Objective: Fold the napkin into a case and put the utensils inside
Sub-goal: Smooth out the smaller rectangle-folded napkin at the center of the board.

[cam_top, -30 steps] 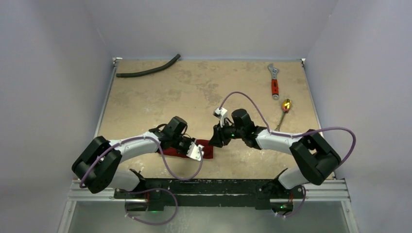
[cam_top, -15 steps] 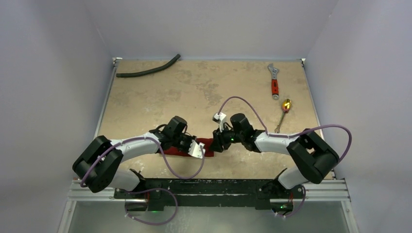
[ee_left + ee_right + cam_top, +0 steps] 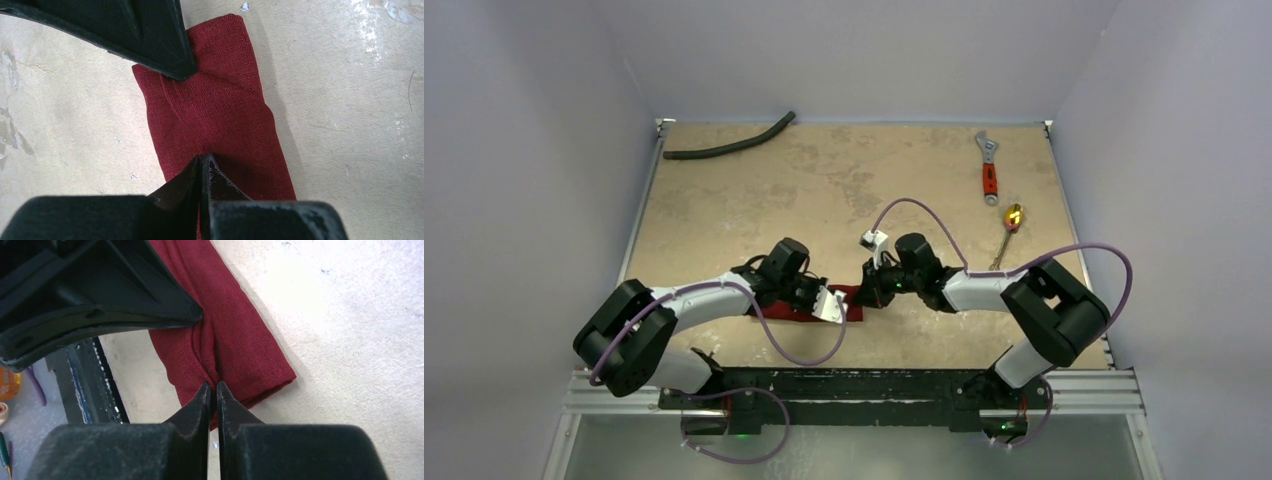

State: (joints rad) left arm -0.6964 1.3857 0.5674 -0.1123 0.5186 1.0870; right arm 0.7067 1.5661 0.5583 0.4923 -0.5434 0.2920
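Napkin (image 3: 856,304): dark red cloth, folded to a narrow flat strip, lying low and centre in the overhead view, close to the near edge of the table (image 3: 824,190). Only bits of it show there, under and between the two wrists. Left gripper (image 3: 826,303) comes in from the lower left and sits on the strip. In its own camera the fingers (image 3: 220,181) are pressed tight together with no gap, tips down on the cloth, and creases in the weave run up to them, which looks like a pinch of fabric. Right gripper (image 3: 871,292) reaches in from the right, just beside the left one, almost tip to tip. In its camera the fingers (image 3: 192,411) stand a hair apart, nipped on a raised ridge of cloth near the strip's short end. Each wrist view shows the other gripper's black finger in its upper left. One gold spoon (image 3: 1012,218) lies at right centre of the overhead view, well apart from the cloth. A red-handled wrench (image 3: 989,172) is above the spoon. A black hose (image 3: 729,146) is at upper left.
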